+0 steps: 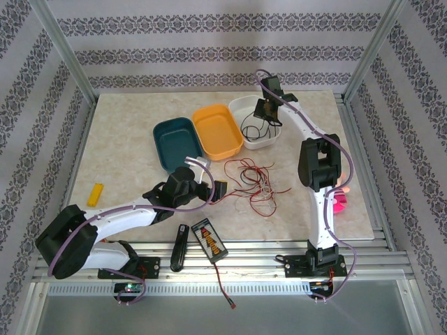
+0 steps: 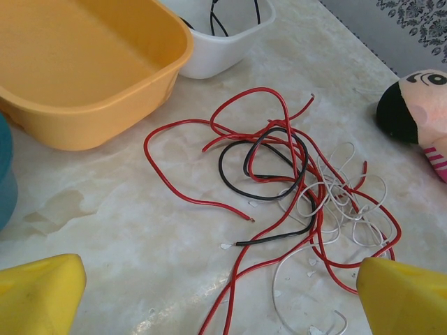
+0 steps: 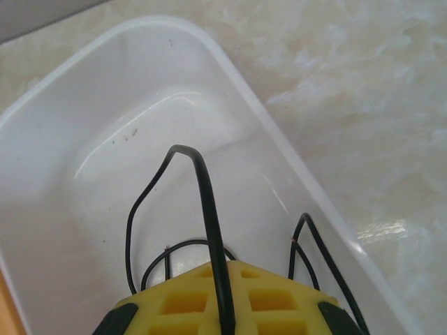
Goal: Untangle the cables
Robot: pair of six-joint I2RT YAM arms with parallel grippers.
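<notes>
Black cable (image 3: 209,209) pinched in my closed right gripper (image 3: 222,289) over white tray (image 3: 91,125): I'd release low; left gripper (image 2: 222,296) gapes empty.

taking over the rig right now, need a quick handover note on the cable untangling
Left gripper: jaws open, empty, hovering by the tangle.
Right gripper: jaws shut on one black cable, which hangs into the white tray.
Tangle on the table: red cables, second black cable and whitish cable, all crossing.
Done: one black cable is out of the tangle.
Left: release it into the tray, then separate the cables on the table.
</notes>
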